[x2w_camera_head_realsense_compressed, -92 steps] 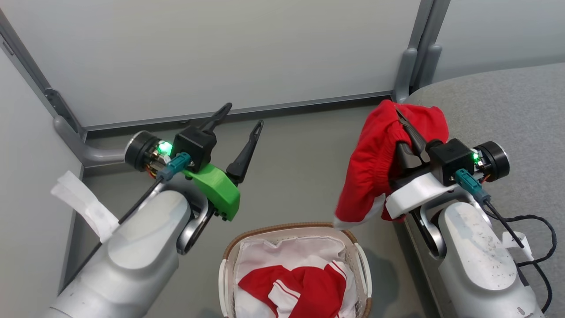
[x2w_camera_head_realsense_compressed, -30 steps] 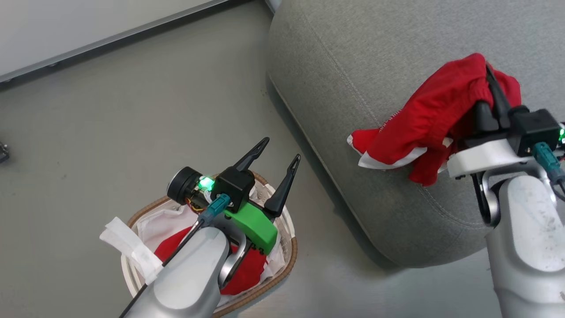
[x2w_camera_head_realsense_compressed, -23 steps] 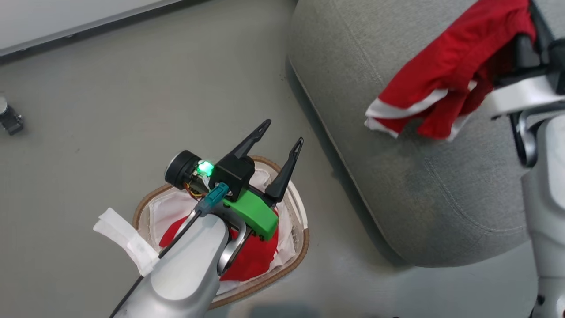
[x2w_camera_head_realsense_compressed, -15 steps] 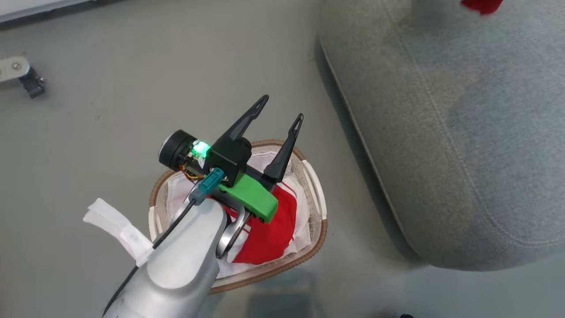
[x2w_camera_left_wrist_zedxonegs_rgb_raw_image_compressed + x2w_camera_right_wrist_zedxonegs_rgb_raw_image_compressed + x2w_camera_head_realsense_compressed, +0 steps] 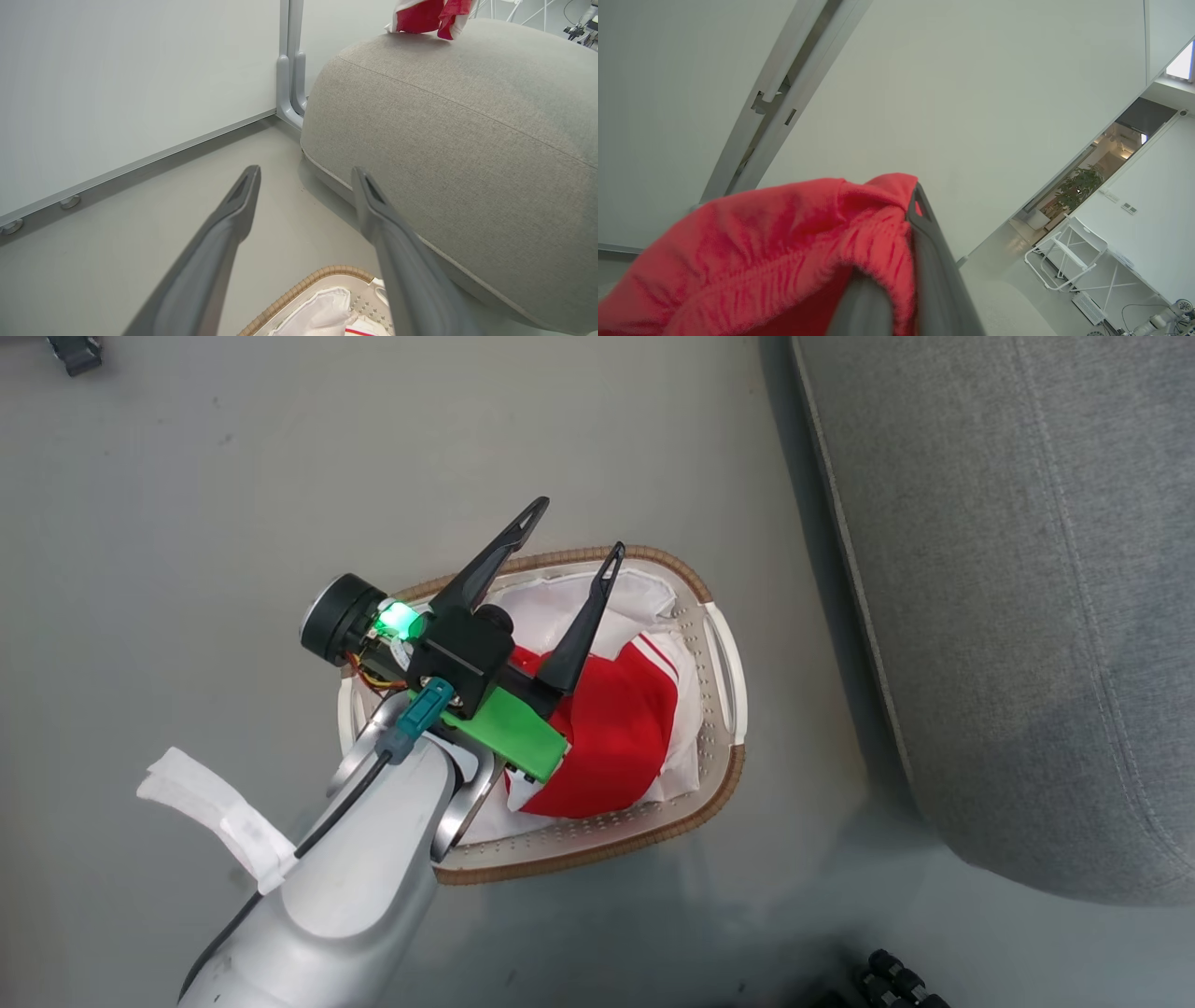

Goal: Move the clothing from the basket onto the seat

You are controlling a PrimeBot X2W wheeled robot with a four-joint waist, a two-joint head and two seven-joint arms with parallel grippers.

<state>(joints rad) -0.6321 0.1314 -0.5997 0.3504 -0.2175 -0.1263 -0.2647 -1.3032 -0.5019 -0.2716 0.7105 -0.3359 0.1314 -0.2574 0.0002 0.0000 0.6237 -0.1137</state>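
On my head feed I see a plain grey floor point(image 5: 187, 476). A small dark fitting point(image 5: 73, 349) is cut off at 11 o'clock, and some black knobbly parts point(image 5: 896, 978) sit in the 5 o'clock corner; I can't make out what either is. My left wrist feed shows a white wall panel point(image 5: 117, 70) toward 10 o'clock, standing on small round feet point(image 5: 70, 201), with a grey post point(image 5: 289, 60) at 12 o'clock. On the right wrist feed, a white folding chair point(image 5: 1087, 237) stands at 4 o'clock, with a leafy plant point(image 5: 1078, 189) beyond it at 3 o'clock.
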